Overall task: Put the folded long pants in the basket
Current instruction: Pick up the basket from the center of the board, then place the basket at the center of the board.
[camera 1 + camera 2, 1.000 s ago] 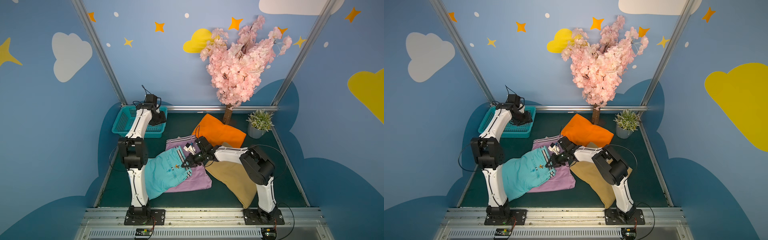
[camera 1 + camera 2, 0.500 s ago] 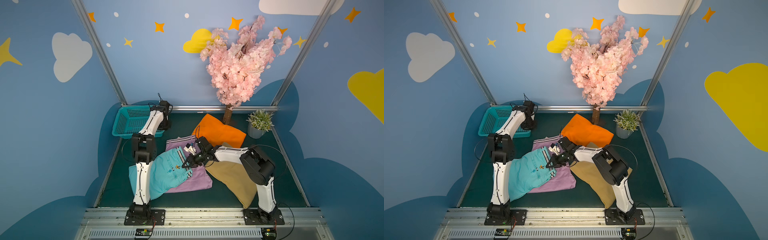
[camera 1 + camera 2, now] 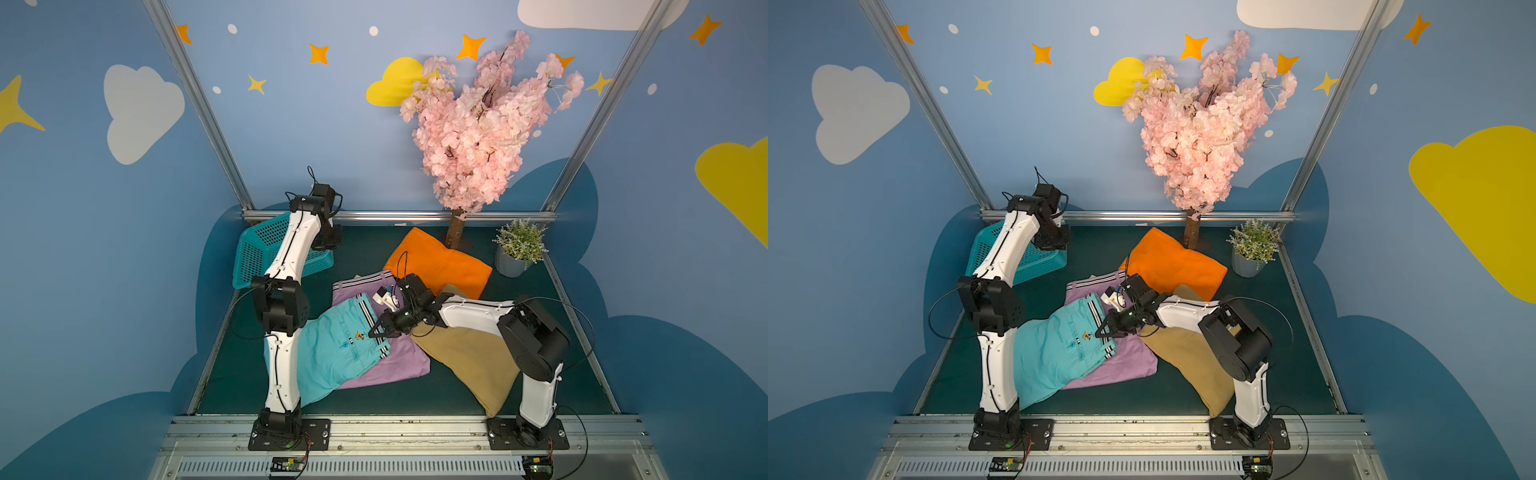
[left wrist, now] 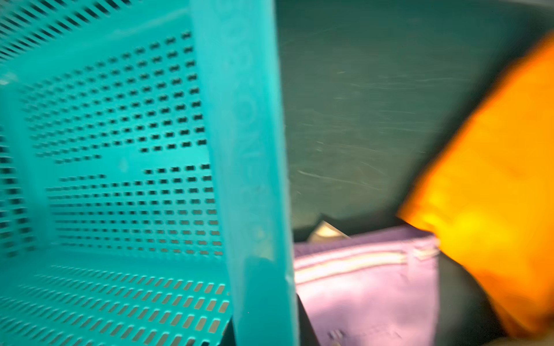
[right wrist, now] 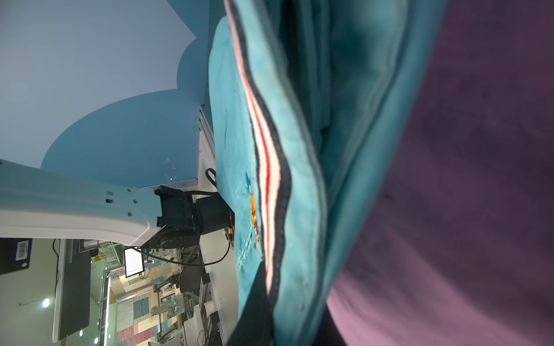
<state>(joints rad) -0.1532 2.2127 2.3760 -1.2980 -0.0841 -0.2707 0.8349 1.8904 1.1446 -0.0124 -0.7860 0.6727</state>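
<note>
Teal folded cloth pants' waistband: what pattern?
The waistband has black-white stripes with a thin red line; clearest in right wrist view.

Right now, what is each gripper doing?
Left gripper: closed on the perforated teal plastic basket.
Right gripper: closed on the folded teal cloth pants.

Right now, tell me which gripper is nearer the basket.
Left. The left gripper grips the rim of the tilted basket; the right gripper is well away, pinching the waistband of the teal pants.

Top views evenly lit, sharp, soft shadows. Left wrist view motion-blurred across basket [image 4: 239, 149]. Beside right claw [image 3: 374, 331], teal pants [image 5: 305, 224] shadowed, defocused.
</note>
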